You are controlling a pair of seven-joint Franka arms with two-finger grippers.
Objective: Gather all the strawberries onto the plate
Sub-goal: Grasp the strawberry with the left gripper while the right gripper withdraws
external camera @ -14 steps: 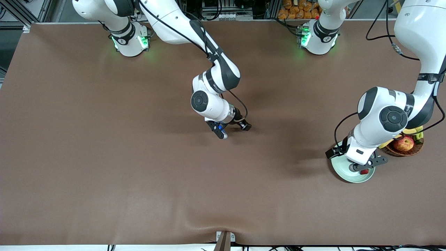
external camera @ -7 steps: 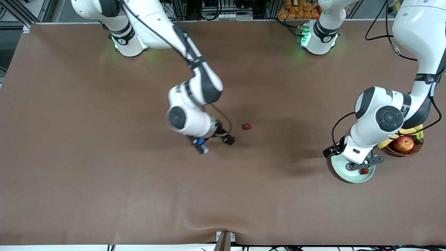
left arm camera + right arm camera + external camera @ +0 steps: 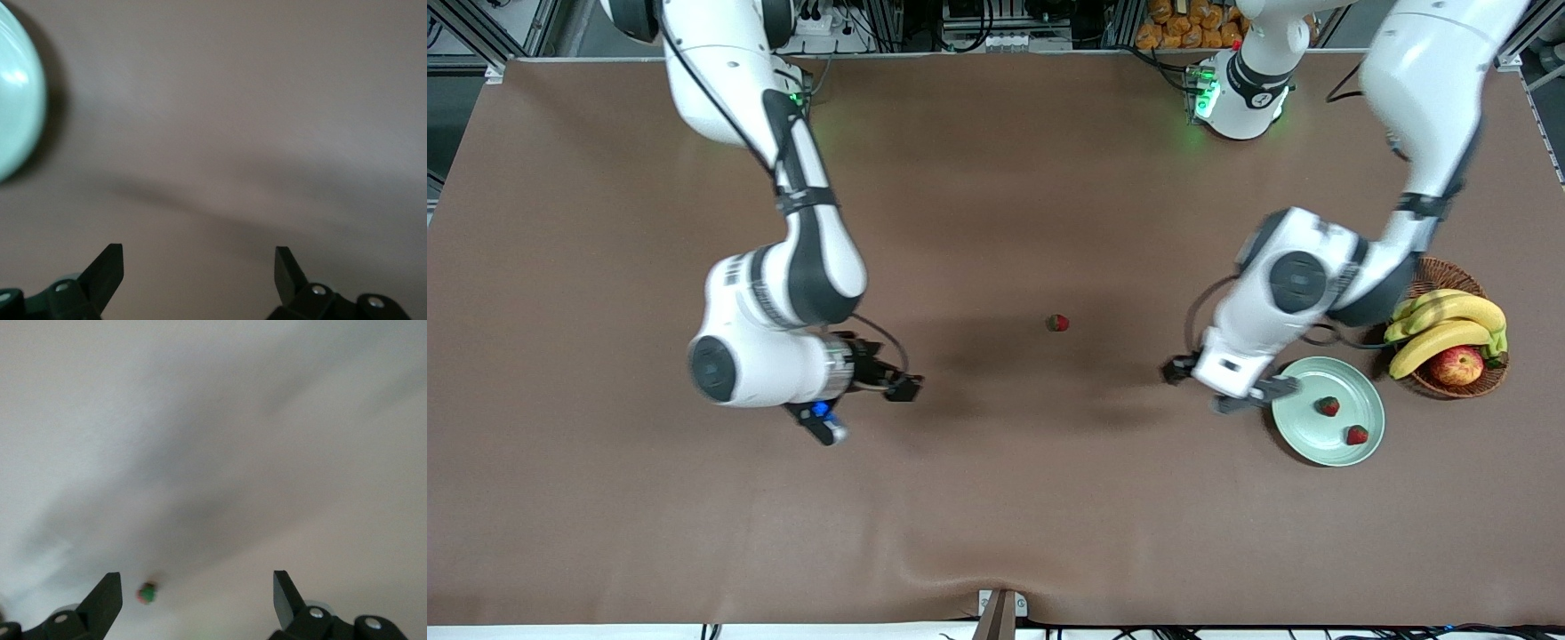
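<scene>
Even overhead light fills the front view, leaving the brown table (image 3: 996,498) bright without hot spots. Soft, diffuse shadows spread on the cloth under both arms, darkest beside the lone strawberry (image 3: 1057,323). The plate (image 3: 1303,425) shows a mild gloss. The arms are smeared by motion blur. Both wrist views are soft and blurred: in the left one the plate rim (image 3: 17,100) glares pale, and in the right one the berry (image 3: 147,593) is a fuzzy blob
</scene>
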